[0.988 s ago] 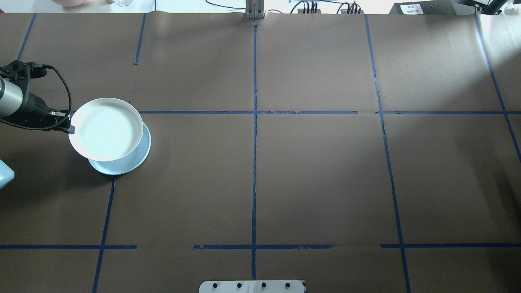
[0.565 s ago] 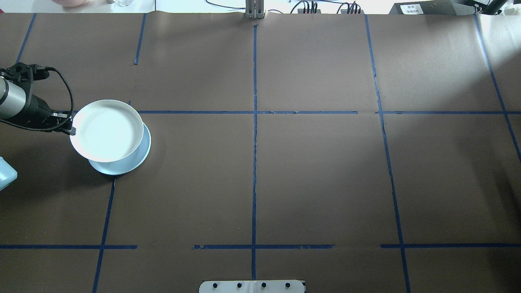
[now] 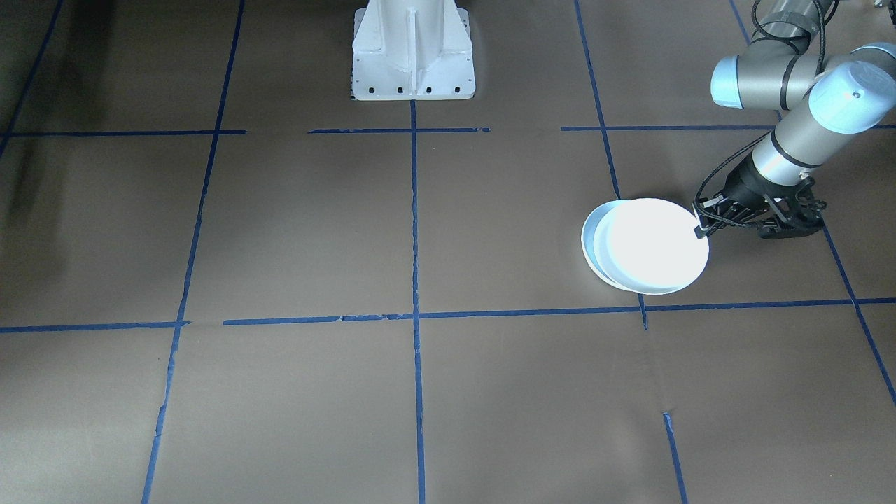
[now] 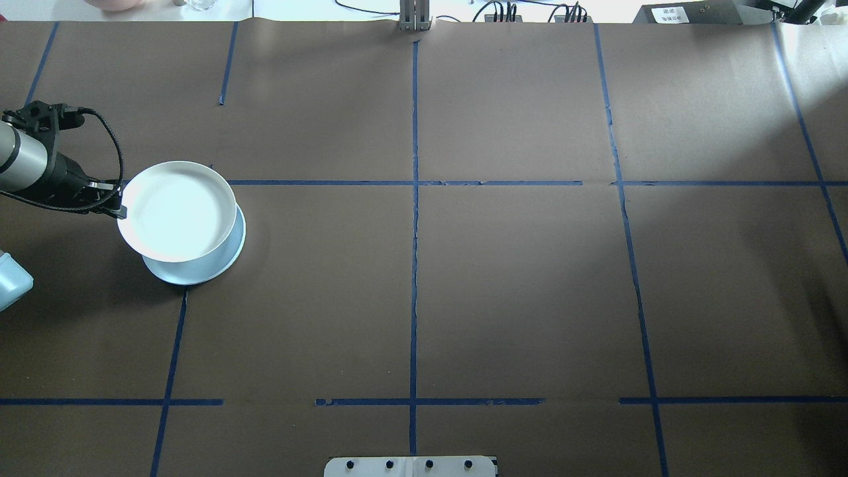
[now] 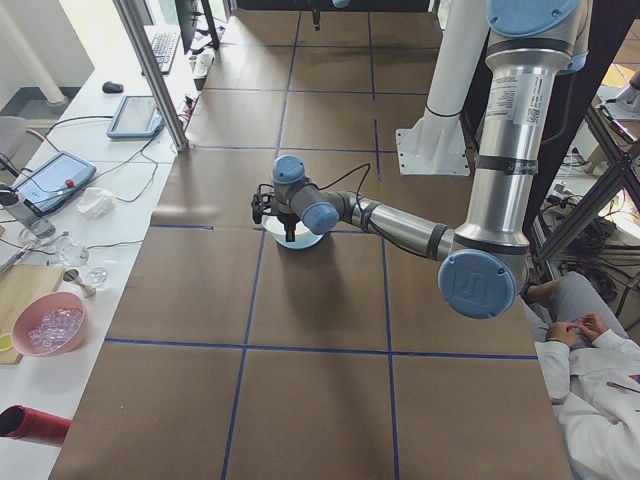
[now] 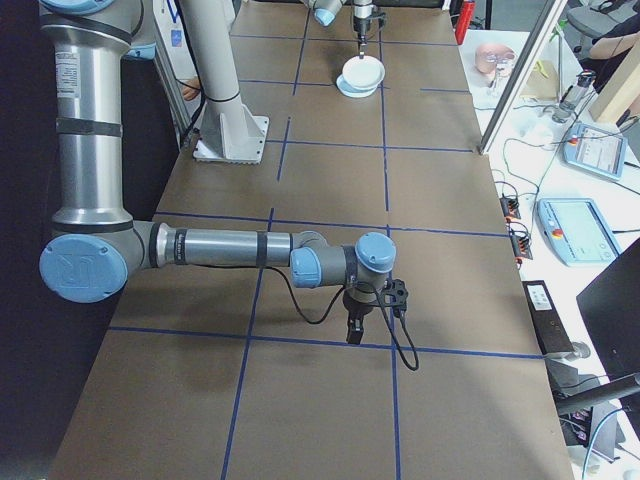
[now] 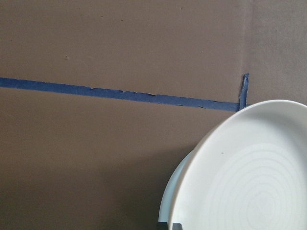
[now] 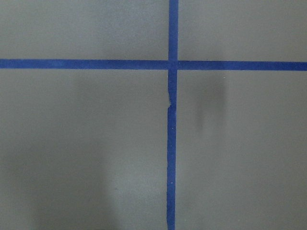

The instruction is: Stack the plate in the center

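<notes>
The left arm point(image 4: 26, 165) reaches low and almost level over the table point(image 4: 503, 291), with its wrist pointing toward the plates. Its gripper, the left gripper point(image 4: 119, 202), is at the rim of the top plate point(image 4: 177, 211), on the side away from the table's middle. It pinches this rim, so the top plate is grasped. The top plate lies over the bottom plate point(image 4: 199, 273), but shifted a little toward the gripper, and a crescent of the bottom plate shows on the opposite side. From these views I cannot tell if the top plate rests on the bottom plate or hangs just above it.

In the left wrist view only part of the top plate point(image 7: 249, 177) is visible, cut off by the picture's edge, and a thin pale edge of the bottom plate point(image 7: 168, 203) shows beside it. In the left side view the arm hides most of the plates.

The right arm point(image 6: 230, 248) stretches level over the table, well apart from the plates, with the right gripper point(image 6: 355, 328) pointing down. It shows clearly only in the right side view, so I cannot tell how far open it is. The right wrist view shows only crossing blue tape point(image 8: 172, 120) on the brown table.
</notes>
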`<state>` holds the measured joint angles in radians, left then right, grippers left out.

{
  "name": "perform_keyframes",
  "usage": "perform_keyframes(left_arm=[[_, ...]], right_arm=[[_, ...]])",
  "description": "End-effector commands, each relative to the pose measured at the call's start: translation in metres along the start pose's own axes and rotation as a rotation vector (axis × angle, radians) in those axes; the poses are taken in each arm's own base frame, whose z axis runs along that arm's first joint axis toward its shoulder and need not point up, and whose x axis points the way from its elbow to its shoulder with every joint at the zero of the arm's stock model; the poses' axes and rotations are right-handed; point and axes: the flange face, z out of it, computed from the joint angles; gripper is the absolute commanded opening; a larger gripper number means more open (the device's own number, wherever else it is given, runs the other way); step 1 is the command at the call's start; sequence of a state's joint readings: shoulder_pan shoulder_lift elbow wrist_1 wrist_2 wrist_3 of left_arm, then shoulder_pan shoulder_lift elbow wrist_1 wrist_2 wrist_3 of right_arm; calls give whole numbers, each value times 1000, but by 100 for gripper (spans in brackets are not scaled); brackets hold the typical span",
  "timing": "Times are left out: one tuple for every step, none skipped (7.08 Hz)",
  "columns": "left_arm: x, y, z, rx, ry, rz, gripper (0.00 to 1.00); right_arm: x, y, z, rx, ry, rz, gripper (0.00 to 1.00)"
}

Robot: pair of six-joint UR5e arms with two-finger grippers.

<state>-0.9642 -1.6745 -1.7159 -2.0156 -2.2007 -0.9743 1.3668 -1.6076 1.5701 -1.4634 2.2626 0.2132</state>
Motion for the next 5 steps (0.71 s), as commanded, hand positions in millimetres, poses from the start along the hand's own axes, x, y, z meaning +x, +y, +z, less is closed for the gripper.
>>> perform_keyframes(left_arm=[[0,0,0,0,0,1,0],[0,0,1,-2,1,1,0],[1,3,3,-40,21,-2,0],[1,4,4,-58,30,-2,0],[0,4,5,-59,29,-3,0]], right_arm=[[0,0,0,1,0,0,100],[0,0,0,1,0,0,100],[0,0,0,-1,0,0,100],[0,0,0,1,0,0,100],[0,0,0,1,0,0,100]])
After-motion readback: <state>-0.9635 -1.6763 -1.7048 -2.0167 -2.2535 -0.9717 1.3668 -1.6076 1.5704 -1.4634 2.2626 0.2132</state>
